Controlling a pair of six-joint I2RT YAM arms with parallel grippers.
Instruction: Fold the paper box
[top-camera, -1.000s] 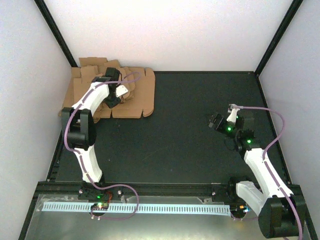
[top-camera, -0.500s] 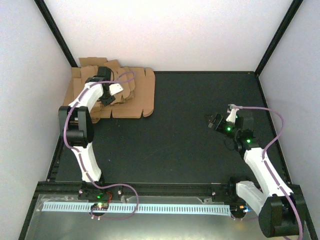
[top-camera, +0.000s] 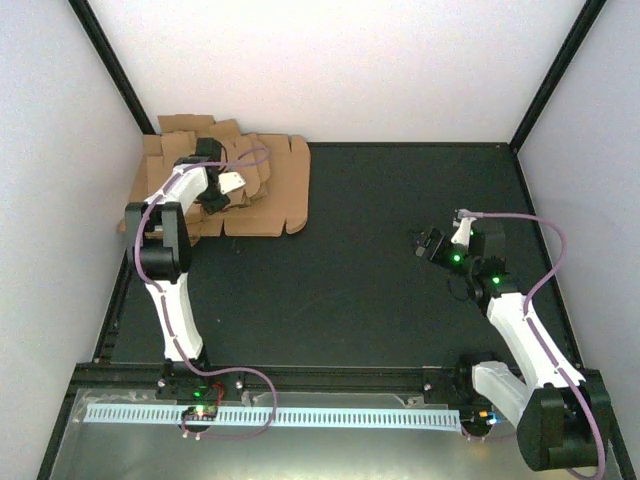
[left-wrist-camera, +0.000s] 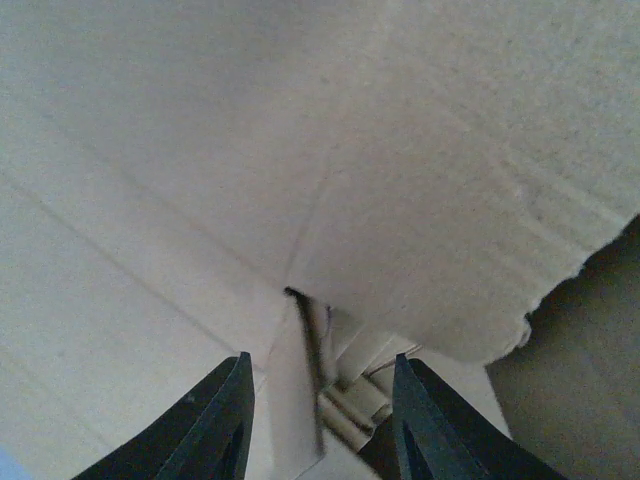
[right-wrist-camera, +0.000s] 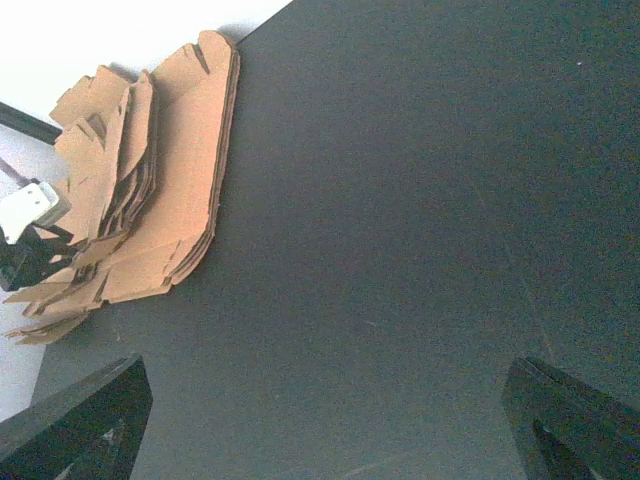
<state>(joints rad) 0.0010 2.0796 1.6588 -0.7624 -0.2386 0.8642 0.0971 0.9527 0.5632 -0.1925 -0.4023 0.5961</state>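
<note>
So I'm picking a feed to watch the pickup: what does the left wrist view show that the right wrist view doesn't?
Only left wrist: a close-up of the top of the cardboard pile, with creases and a slot, and the left gripper over it, jaws apart. Only right wrist: the whole pile side-on with layered edges, the left arm reaching it, and the right gripper, jaws wide. Both: brown cardboard.

Jaws apart, close over brown cardboard sheets, layered edges btwn; shadowed cardboard btm-right.
</note>
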